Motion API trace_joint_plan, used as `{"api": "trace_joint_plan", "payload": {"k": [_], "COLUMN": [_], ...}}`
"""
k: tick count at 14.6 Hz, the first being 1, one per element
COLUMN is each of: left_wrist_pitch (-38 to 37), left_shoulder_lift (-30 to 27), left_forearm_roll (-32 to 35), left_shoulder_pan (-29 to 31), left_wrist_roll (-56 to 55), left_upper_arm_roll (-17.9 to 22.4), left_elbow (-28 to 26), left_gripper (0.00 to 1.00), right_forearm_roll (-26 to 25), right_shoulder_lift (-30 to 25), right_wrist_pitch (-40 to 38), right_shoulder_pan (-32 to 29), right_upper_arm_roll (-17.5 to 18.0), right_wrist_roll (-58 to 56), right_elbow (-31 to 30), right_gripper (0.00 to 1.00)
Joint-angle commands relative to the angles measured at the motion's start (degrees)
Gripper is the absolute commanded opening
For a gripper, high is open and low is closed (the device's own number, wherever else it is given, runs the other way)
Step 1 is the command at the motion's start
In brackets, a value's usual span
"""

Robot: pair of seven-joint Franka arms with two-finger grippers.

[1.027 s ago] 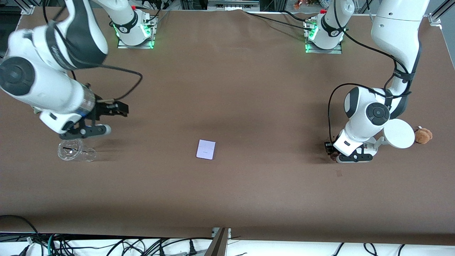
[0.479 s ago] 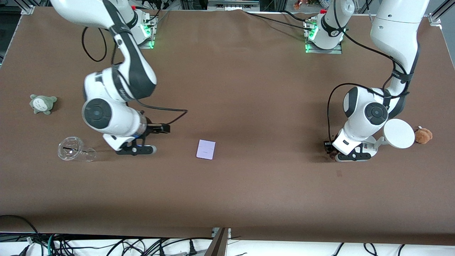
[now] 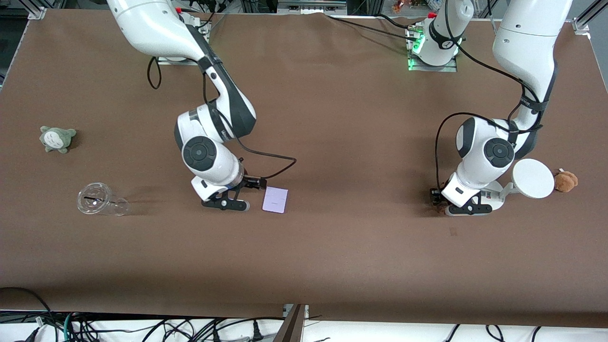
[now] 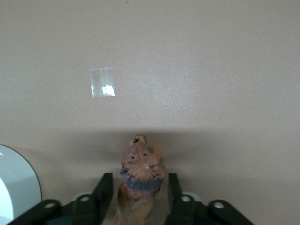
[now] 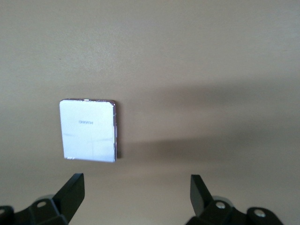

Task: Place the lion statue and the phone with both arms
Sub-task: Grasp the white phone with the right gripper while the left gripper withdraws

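The lion statue (image 4: 140,168), a small brown figurine with a dark mane, sits between the fingers of my left gripper (image 4: 139,178). That gripper is open, with a gap on each side of the statue. It is low over the table at the left arm's end (image 3: 449,209), where the lion statue (image 3: 441,205) barely shows. The phone (image 3: 275,199), a flat pale slab, lies mid-table. My right gripper (image 3: 227,205) is still well above the table near it, toward the right arm's end, open and empty. In the right wrist view the phone (image 5: 88,130) lies ahead of the right gripper (image 5: 136,180), apart from it.
A white stand with a disc (image 3: 533,178) and a brown plush toy (image 3: 566,180) are close to the left arm's hand. A clear cup (image 3: 99,202) on its side and a grey-green plush (image 3: 57,138) are at the right arm's end. A tape patch (image 3: 452,232) marks the table.
The right arm has swept from over the clear cup across to the phone's side. The left gripper's fingers have parted from the lion statue; that arm has barely shifted.
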Motion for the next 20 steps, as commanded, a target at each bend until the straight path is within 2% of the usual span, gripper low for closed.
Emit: {"api": "trace_joint_plan", "payload": {"k": [1,4,8,13,18,19,20], "left_wrist_pitch": [0.74,-0.48,-9.78,-27.52,-42.12,-44.85,-48.53], "left_shoulder_lift": [-0.37,-2.65,-10.2,-24.7,-30.95,-31.31,-31.4], "left_forearm_roll": [-2.06,-2.16,-2.25,-1.72,-1.1,-1.1,-1.1], "left_shoulder_pan": [0.95,0.96,0.87,0.87,2.79,3.58,4.55], "left_wrist_roll": [0.93,1.02,0.93,1.28,3.03,4.26,4.88], "left_upper_arm_roll": [-0.88,-1.05,-2.54,-2.46,-1.93,-1.84,-1.84], "left_elbow": [-0.28,-0.45,-0.36,0.95,6.3,7.88,10.25], "left_gripper": [1.0,1.0,1.0,1.0,1.0,1.0,1.0], "right_forearm_roll": [1.02,1.02,0.76,0.41,-0.47,-0.56,-0.56], "right_shoulder_lift": [2.86,6.55,12.0,13.94,15.18,15.18,15.18], "right_wrist_pitch": [4.09,8.85,9.73,12.81,14.04,14.04,13.96], "right_shoulder_pan": [1.07,2.65,4.85,5.47,5.38,5.2,5.12], "right_upper_arm_roll": [-0.57,-0.13,-0.04,-0.13,-0.31,-0.31,-0.39], "right_wrist_roll": [-0.49,-0.94,-0.42,-0.67,-1.2,-1.38,-1.64], "right_elbow": [1.4,2.97,8.95,9.23,9.23,9.23,9.23], "right_gripper": [1.0,1.0,1.0,1.0,0.98,0.83,0.49]}}
